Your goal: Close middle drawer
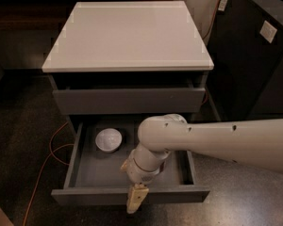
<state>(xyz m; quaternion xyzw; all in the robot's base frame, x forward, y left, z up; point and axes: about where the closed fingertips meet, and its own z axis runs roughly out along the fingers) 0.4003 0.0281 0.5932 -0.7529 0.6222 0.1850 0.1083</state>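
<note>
The middle drawer (85, 195) stands pulled far out of a grey cabinet with a white top (127, 29). Its grey tray holds a small white bowl (108, 140) at the back left. No red can shows; my arm covers the tray's right part. My gripper (134, 199) hangs from the white arm (217, 142) and points down over the middle of the drawer's plain front panel, its tip just in front of the panel's lower edge.
The shut upper drawer front (129, 100) sits above. An orange cable (47, 154) runs over the dark floor at the left. A black cabinet (254, 55) stands close on the right.
</note>
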